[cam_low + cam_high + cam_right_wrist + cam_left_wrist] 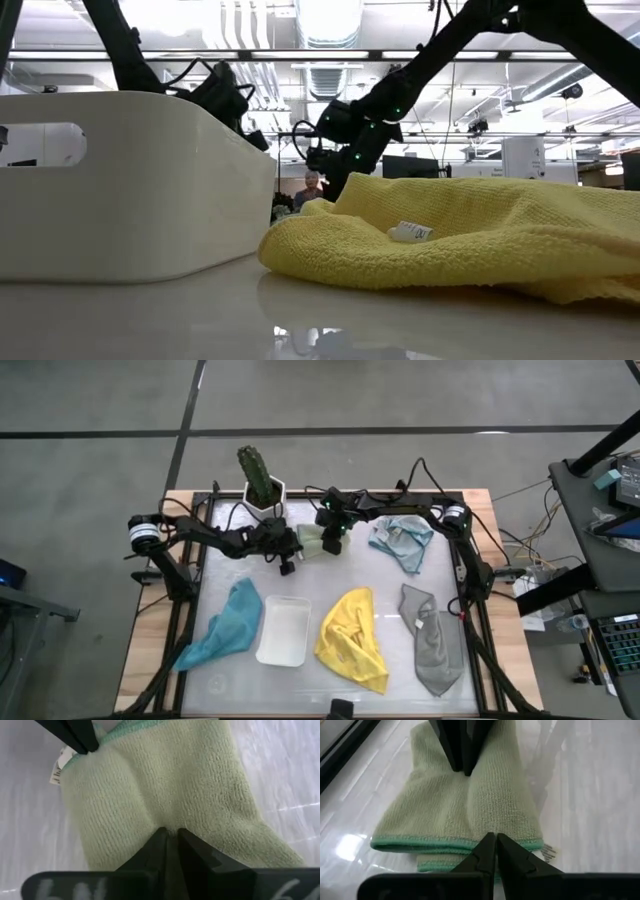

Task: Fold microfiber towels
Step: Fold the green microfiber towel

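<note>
2 grippers pinch the pale green microfiber towel [460, 805] at table's far centre: left gripper [492, 840] fully shut on its hemmed edge, right gripper [170, 834] nearly shut on the opposite end. Risk: thin pinches slip, fold springs open. Yellow towel [352, 638] lies near centre.

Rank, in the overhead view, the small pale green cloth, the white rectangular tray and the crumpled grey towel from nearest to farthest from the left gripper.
From the left gripper, overhead view:
1. Small pale green cloth: pinched at the table's far edge.
2. White rectangular tray: closer to the camera, mid-table.
3. Crumpled grey towel: far across, on the right side.
</note>
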`<state>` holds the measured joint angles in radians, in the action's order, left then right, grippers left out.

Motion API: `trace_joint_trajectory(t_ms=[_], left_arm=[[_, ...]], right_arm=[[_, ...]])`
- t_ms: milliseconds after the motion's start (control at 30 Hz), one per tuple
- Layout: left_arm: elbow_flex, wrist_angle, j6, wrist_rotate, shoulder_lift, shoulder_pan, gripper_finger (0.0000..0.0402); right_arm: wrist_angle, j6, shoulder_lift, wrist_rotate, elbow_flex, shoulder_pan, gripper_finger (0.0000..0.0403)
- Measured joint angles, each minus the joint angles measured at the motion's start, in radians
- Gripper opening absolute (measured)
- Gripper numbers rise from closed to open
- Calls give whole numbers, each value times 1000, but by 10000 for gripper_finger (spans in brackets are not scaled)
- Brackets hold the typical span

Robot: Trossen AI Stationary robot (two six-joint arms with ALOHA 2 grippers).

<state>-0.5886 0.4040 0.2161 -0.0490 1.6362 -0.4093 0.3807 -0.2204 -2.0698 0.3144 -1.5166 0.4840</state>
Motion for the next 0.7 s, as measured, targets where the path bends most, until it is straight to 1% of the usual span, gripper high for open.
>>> trace_joint_trajectory(t_ms=[167,267,367,433,533,700], left_arm=[[2,-4,1,-3,-63,1,2],[3,0,7,-3,-107,1,2],[3,6,7,-3,-133,1,2],[2,5,6,-2,-130,1,2],[4,25,0,-2,-93,2,2],[-4,63,-1,-2,-13,9,2]], right_arm=[[14,0,38,-4,5,-2,43],[15,-10,90,-4,8,-2,43],[3,-11,156,-3,43,-7,43],[-19,-1,193,-3,86,-15,43],[-81,28,238,-2,164,-29,43],[-268,107,252,-3,308,-44,43]])
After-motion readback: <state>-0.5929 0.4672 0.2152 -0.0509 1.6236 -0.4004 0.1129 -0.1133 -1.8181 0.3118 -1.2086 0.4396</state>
